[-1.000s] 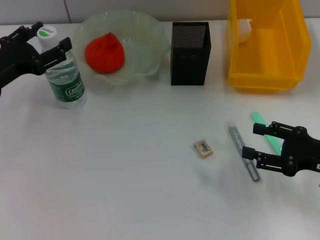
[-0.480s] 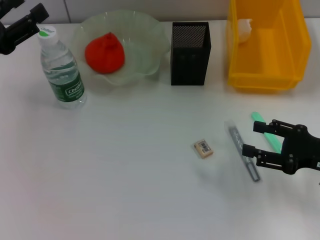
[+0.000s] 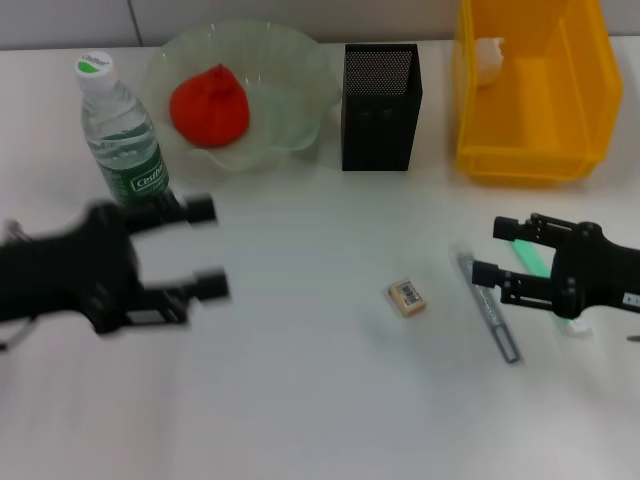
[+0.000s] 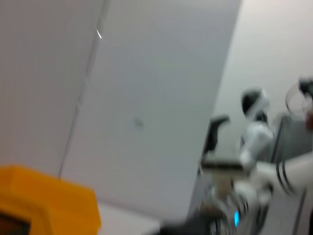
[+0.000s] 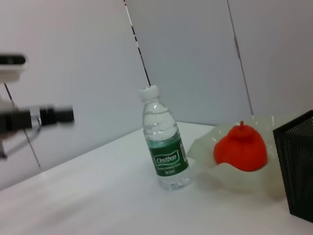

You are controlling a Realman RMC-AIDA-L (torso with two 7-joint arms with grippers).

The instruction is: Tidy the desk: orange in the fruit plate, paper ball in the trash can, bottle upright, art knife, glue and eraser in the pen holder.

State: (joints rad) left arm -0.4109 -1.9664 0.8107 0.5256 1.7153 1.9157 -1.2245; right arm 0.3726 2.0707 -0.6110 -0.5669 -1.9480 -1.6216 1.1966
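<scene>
The left gripper (image 3: pixel 205 250) hangs open just below the upright bottle (image 3: pixel 124 140); the right gripper (image 3: pixel 492 252), fingers apart, straddles the glue stick.

Blurred view: pale grey wall panels (image 4: pixel 146 88) with thin vertical seam; corner of yellow plastic bin (image 4: pixel 44 200) near edge; black-and-white robot beside it, farther off, fingers indistinct.

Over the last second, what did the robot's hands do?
The left hand let go of the clear plastic water bottle, left it upright, and swung up toward the desk's middle. The right hand crept forward over the green glue stick. Nothing else moved.
</scene>
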